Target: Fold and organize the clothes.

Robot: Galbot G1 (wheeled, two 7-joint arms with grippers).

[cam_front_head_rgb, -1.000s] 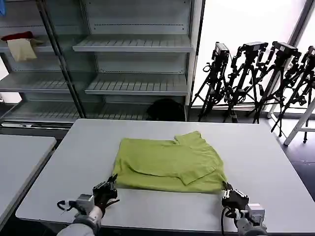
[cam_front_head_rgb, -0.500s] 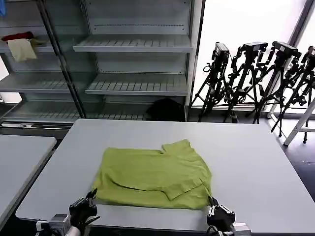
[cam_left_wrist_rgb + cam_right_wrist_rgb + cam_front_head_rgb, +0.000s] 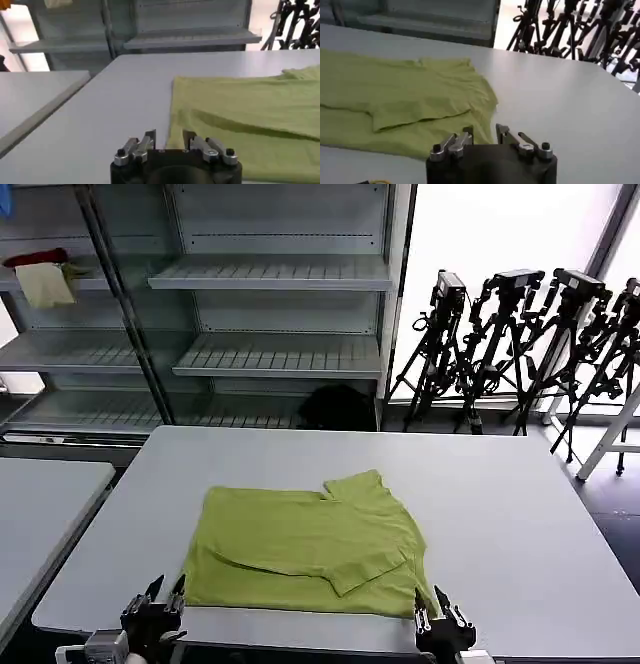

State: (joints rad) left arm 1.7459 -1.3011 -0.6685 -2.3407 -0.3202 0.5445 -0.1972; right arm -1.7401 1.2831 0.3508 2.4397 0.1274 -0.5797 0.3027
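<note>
The lime-green T-shirt (image 3: 310, 549) lies folded flat on the grey table (image 3: 500, 504), close to its near edge, with one sleeve folded across the top. My left gripper (image 3: 160, 599) sits low at the shirt's near left corner. It is open, and in the left wrist view the shirt's (image 3: 240, 115) edge runs up to the gap in that gripper (image 3: 169, 139). My right gripper (image 3: 438, 609) is open at the near right corner. The right wrist view shows the shirt's (image 3: 395, 100) hem just beyond that gripper (image 3: 484, 132).
Metal shelving (image 3: 270, 279) stands behind the table, with a red cloth (image 3: 35, 258) and a cream cloth (image 3: 45, 284) on a shelf at upper left. Several camera tripods (image 3: 520, 334) stand at the back right. A second table (image 3: 40, 504) is on the left.
Both grippers pulled the shirt toward the table's near edge and slightly left. They have now opened, let go of its corners and drawn back a little.
</note>
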